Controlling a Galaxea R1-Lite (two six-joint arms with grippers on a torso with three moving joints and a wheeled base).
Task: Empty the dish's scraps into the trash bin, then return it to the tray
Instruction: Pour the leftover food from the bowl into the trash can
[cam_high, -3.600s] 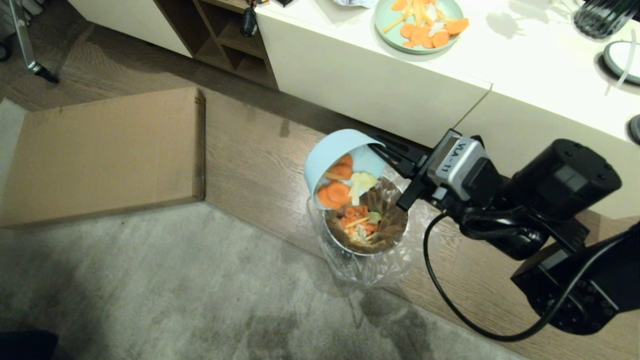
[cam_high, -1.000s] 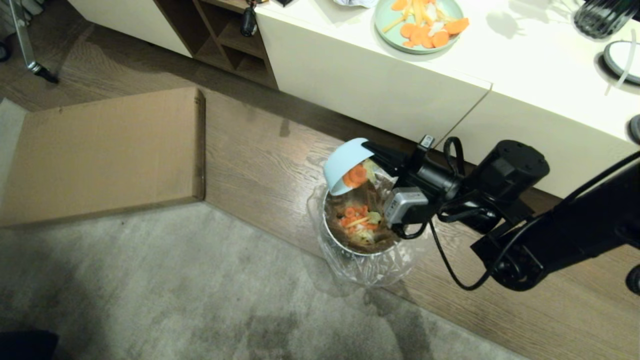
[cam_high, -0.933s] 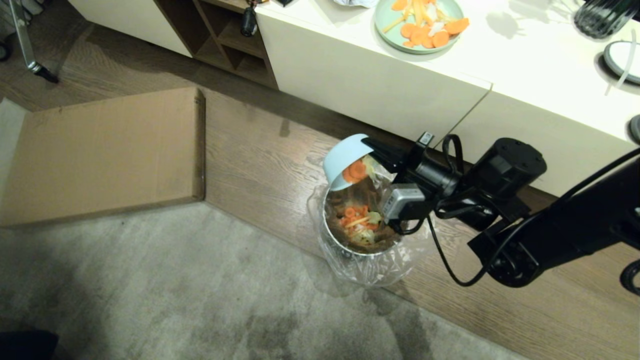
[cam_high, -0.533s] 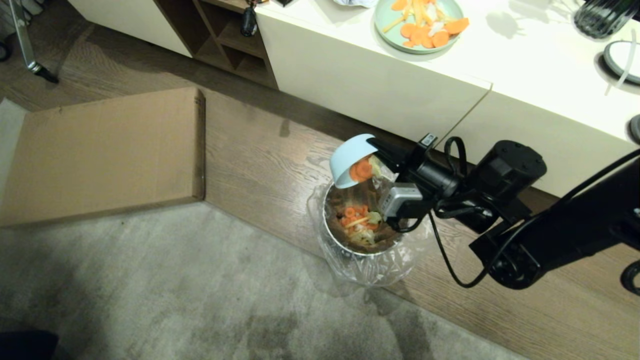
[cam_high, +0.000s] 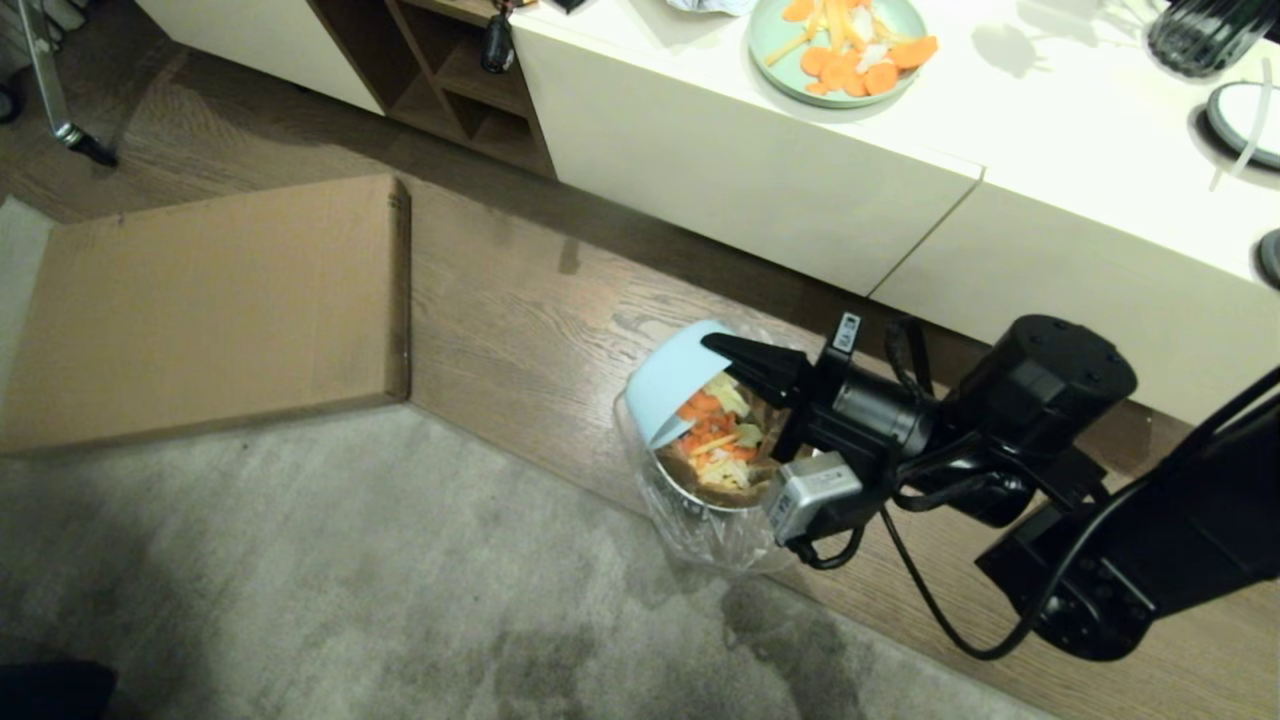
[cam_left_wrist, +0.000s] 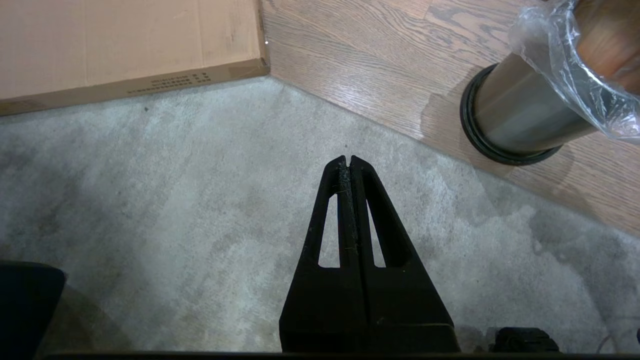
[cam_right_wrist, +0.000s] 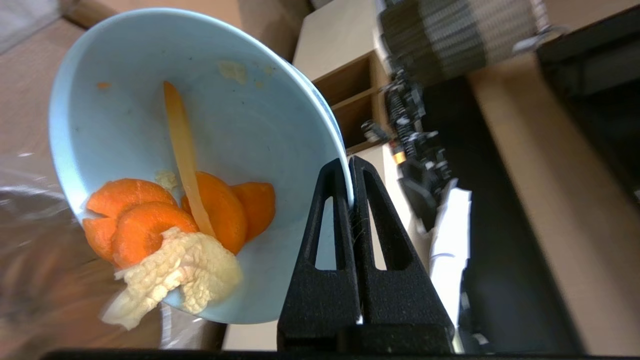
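Tipping over the trash bin (cam_high: 705, 500) on the floor, the dish (cam_high: 672, 382) hangs clamped by its rim in the right end effector (cam_high: 725, 350). Scraps (cam_right_wrist: 165, 235) cling near its lip, so emptying is unfinished; the return to the tray, unseen, remains.

Bowl dropped closer to bin

The right gripper (cam_high: 718, 345) has lowered the pale blue glossy bowl (cam_high: 668, 382) over the steel trash bin's (cam_high: 700, 490) mouth, tipped steeper; carrot-and-cabbage scraps (cam_right_wrist: 165, 235) slid to its rim.
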